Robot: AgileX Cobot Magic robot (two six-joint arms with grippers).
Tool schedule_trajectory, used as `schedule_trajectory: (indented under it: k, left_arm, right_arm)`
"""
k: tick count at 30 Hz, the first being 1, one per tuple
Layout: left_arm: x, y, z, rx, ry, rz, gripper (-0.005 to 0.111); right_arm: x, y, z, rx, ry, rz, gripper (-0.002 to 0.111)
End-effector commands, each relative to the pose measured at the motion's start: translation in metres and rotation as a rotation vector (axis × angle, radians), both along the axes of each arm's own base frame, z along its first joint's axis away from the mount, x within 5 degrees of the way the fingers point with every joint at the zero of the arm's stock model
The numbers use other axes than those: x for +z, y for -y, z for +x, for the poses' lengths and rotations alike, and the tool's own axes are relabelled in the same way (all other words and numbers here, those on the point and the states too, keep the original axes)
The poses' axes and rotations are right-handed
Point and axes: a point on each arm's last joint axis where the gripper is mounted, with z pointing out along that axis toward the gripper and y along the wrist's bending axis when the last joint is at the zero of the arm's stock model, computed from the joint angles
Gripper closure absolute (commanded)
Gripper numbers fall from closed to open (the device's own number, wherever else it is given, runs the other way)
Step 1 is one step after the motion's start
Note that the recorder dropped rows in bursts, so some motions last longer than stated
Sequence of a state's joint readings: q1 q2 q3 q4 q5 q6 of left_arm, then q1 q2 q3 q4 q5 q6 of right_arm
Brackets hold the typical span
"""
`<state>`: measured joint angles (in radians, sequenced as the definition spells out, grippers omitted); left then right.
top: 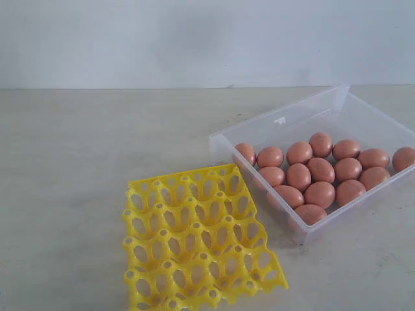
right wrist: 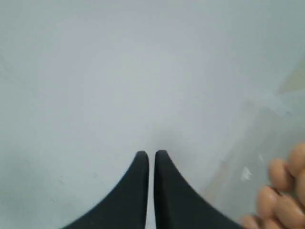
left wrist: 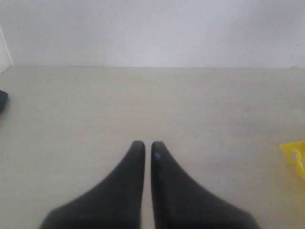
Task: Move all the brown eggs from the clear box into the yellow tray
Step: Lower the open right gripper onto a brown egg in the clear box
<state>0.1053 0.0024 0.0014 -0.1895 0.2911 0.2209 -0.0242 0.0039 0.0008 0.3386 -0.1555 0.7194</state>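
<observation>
Several brown eggs (top: 320,171) lie together in the clear box (top: 279,123) at the right of the exterior view. The yellow tray (top: 194,240) sits on the table to the box's front left, with all its cups bare. Neither arm appears in the exterior view. My left gripper (left wrist: 148,145) is shut with nothing in it, hovering over bare table; a corner of the yellow tray (left wrist: 295,155) shows at that view's edge. My right gripper (right wrist: 151,155) is shut and holds nothing. Some brown eggs (right wrist: 281,195) and the clear box wall (right wrist: 257,138) sit off to its side.
The table is pale beige, with a white wall behind it. A dark object (left wrist: 2,101) pokes in at the edge of the left wrist view. Open table surface lies left of the tray and box.
</observation>
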Motion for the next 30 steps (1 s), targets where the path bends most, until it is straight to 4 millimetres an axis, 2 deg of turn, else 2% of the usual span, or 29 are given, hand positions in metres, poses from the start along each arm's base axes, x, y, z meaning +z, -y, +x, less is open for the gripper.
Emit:
schedule_trajectory:
  k: [1, 2, 3, 5, 6, 8, 9, 11, 13, 15, 18, 21, 23, 27, 30]
  left_arm:
    - [0.001, 0.0, 0.0, 0.003, 0.011, 0.003, 0.103]
    - [0.001, 0.0, 0.0, 0.003, 0.011, 0.003, 0.103]
    - [0.001, 0.0, 0.0, 0.003, 0.011, 0.003, 0.103]
    - [0.001, 0.0, 0.0, 0.003, 0.011, 0.003, 0.103]
    - [0.001, 0.0, 0.0, 0.003, 0.011, 0.003, 0.103]
    - [0.001, 0.0, 0.0, 0.003, 0.011, 0.003, 0.103]
    - [0.001, 0.0, 0.0, 0.003, 0.011, 0.003, 0.103]
    - [0.001, 0.0, 0.0, 0.003, 0.011, 0.003, 0.103]
    - [0.001, 0.0, 0.0, 0.003, 0.011, 0.003, 0.103]
    - [0.001, 0.0, 0.0, 0.003, 0.011, 0.003, 0.103]
    - [0.001, 0.0, 0.0, 0.003, 0.011, 0.003, 0.103]
    - [0.001, 0.0, 0.0, 0.003, 0.011, 0.003, 0.103]
    - [0.001, 0.0, 0.0, 0.003, 0.011, 0.003, 0.103]
    - [0.001, 0.0, 0.0, 0.003, 0.011, 0.003, 0.103]
    - [0.001, 0.0, 0.0, 0.003, 0.011, 0.003, 0.103]
  right_arm:
    - [0.039, 0.025, -0.026, -0.232, 0.524, 0.184, 0.109]
    - [0.052, 0.035, -0.037, -0.347, 0.623, 0.228, 0.109]
    - [0.062, 0.043, -0.042, -0.435, 0.647, 0.277, 0.109]
    - [0.095, 0.05, -0.042, -0.591, 0.571, 0.19, 0.109]
    - [0.111, 0.047, -0.033, -0.62, 0.469, 0.038, 0.109]
    - [0.148, 0.029, 0.002, -0.543, 0.214, -0.438, 0.109]
    - [0.164, 0.019, 0.018, -0.461, 0.123, -0.646, 0.109]
    - [0.175, -0.004, 0.068, -0.161, -0.096, -1.054, 0.109]
    - [0.169, -0.019, 0.112, 0.133, -0.234, -1.306, 0.109]
    - [0.151, -0.027, 0.158, 0.417, -0.371, -1.46, 0.109]
    - [0.111, -0.025, 0.224, 0.666, -0.634, -1.397, 0.109]
    - [0.079, -0.017, 0.277, 0.69, -0.928, -1.134, 0.109]
    - [0.059, -0.013, 0.304, 0.694, -1.05, -1.045, 0.109]
    - [0.025, -0.012, 0.348, 0.737, -1.109, -1.03, 0.107]
    - [0.009, -0.012, 0.366, 0.788, -1.144, -1.032, 0.092]
